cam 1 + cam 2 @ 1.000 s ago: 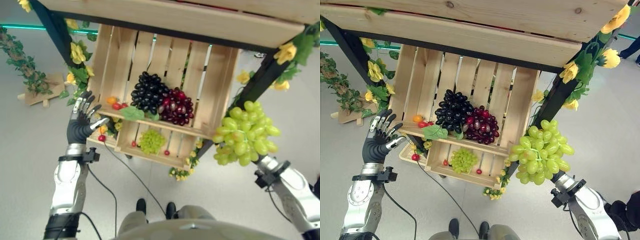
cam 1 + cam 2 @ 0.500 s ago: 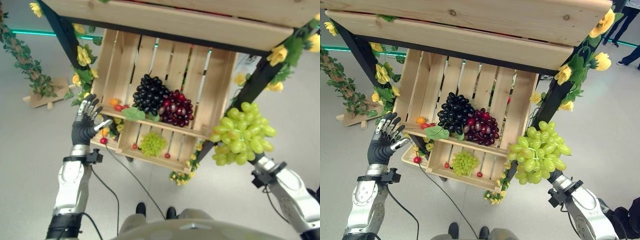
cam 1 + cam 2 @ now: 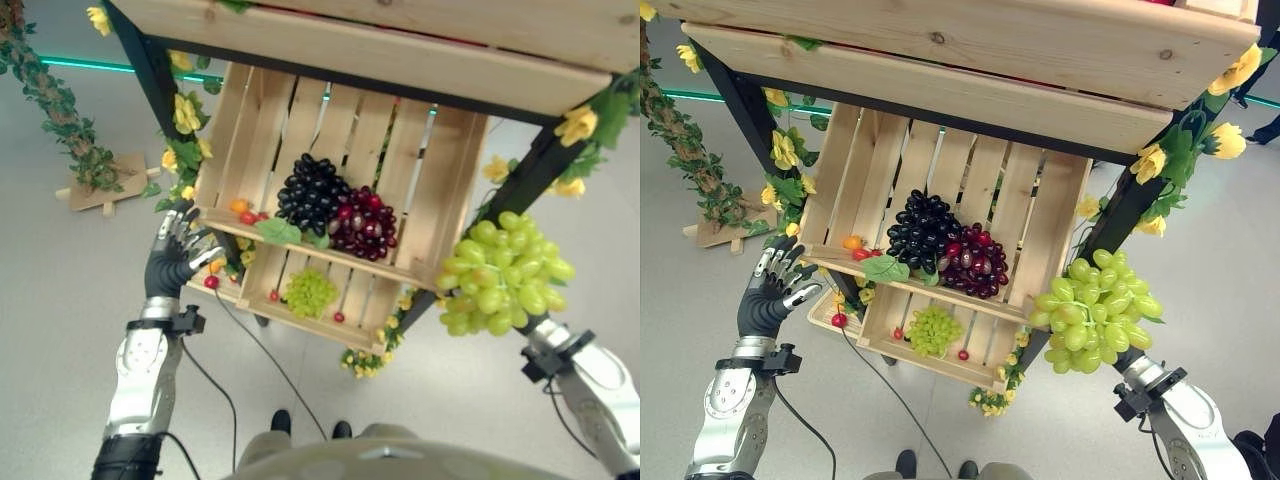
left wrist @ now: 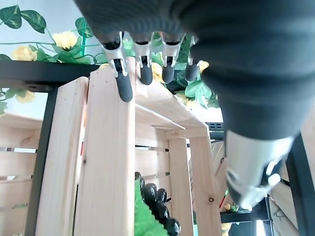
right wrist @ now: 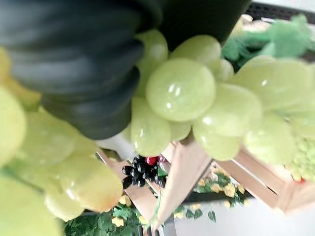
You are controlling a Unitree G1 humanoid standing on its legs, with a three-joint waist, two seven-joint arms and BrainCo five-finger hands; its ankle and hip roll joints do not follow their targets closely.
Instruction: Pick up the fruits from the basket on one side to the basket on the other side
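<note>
While the right arm rises from the lower right, its hand (image 5: 83, 64) is buried under a bunch of round, glossy green grapes (image 3: 505, 272); whether its fingers are curled cannot be told. The bunch hangs in the air just right of a slatted pale-wood crate (image 3: 440, 190), clear of it. To the left, the left hand (image 3: 170, 262) is spread, fingers straight and relaxed, holding nothing, just beside the crate's left wall. On the crate's lower shelf lies a small green bunch (image 3: 308, 292) with loose red berries. On the middle shelf rest black grapes (image 3: 312, 192) touching dark red grapes (image 3: 362, 221), beside a green leaf (image 3: 277, 231). Above runs a planked wooden top (image 3: 970, 60) on black posts (image 3: 150, 70) wound with yellow flowers (image 3: 187, 112).
</note>
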